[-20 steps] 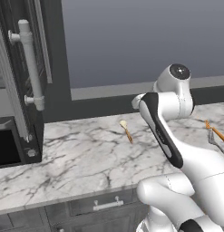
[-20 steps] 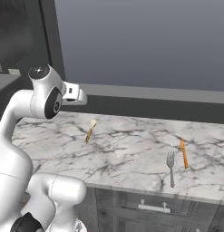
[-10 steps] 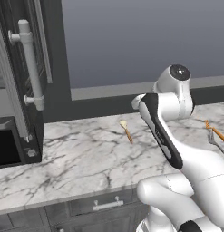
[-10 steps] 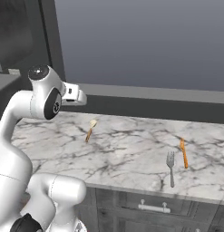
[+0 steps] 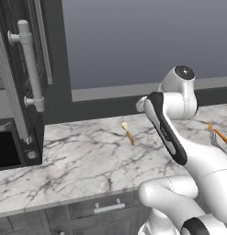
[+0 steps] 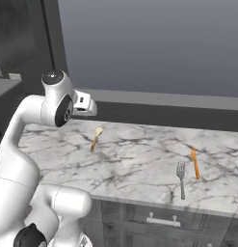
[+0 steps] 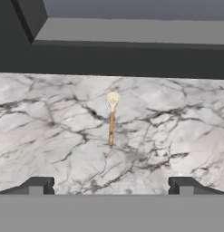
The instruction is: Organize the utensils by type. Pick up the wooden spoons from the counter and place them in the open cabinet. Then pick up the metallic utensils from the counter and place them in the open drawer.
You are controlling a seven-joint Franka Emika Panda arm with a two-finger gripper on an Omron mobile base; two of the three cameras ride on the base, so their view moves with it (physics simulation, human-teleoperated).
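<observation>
A simulated kitchen: a long white marble table (image 6: 139,164) with grey veins runs above dark drawer fronts, with a dark wall and a grey panel behind.

Nearest in the hand view, the claw (image 7: 111,185) hovers above the table with its two dark tips spread wide and nothing between them. Just beyond, toward 12 o'clock in that view, lies the shorter wooden spoon (image 7: 111,118), pale bowl pointing away and orange-brown handle pointing back at the claw, lined up between the tips but well apart from them.

In the right base view the same spoon sits at about 9 o'clock on the table. Two more utensils are toward 3 o'clock: a slim grey metallic fork (image 6: 181,179) nearer the front edge and, just beside it, a long, thin orange utensil (image 6: 195,163).

Farthest, in the left base view at 9 o'clock, stands the tall dark cabinet (image 5: 23,82) with its long pale bar handle (image 5: 31,64).

The drawer can be made out here, but whether the long spoon is in view cannot.

Risks, as a judgement: the spoon lies flat and thin, so the tips may strike the marble or close over the handle and slide off. A grip near the bowl could let it pivot and drop on the way to the cabinet.
</observation>
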